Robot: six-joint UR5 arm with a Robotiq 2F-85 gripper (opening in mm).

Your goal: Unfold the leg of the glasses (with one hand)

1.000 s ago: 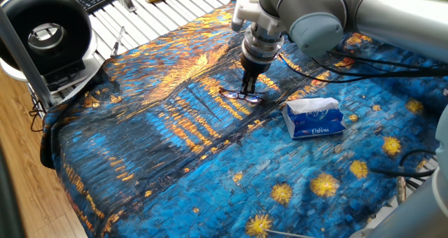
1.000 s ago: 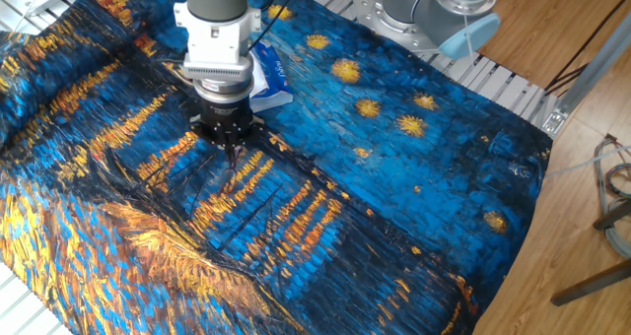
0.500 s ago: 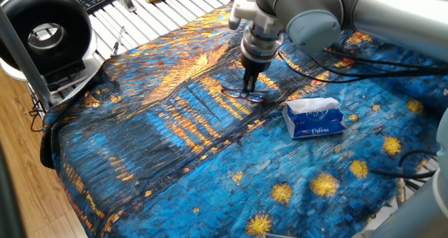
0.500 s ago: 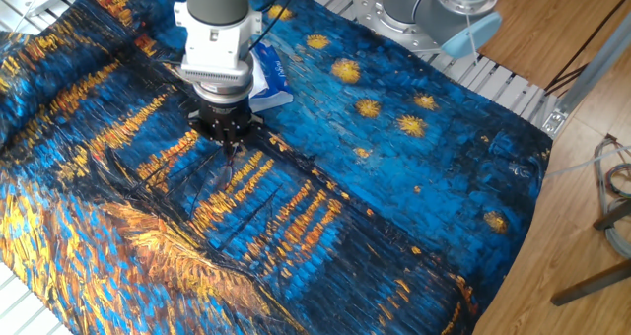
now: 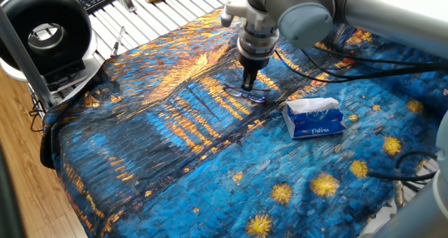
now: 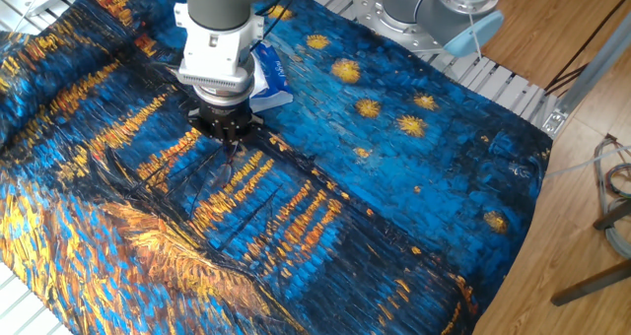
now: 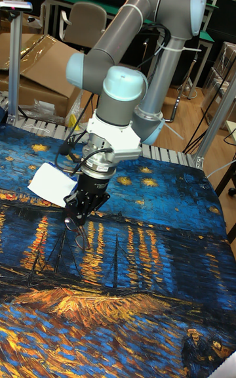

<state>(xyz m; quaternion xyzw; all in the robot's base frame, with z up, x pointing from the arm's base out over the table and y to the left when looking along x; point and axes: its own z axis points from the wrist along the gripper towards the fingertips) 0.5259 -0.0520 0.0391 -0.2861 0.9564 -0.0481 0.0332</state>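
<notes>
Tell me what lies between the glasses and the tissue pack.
Nothing but bare painted cloth. In one fixed view the glasses sit under the gripper, and the stretch to the tissue pack holds no object.

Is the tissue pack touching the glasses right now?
No; the tissue pack lies apart from the glasses, with patterned cloth between them.
</notes>
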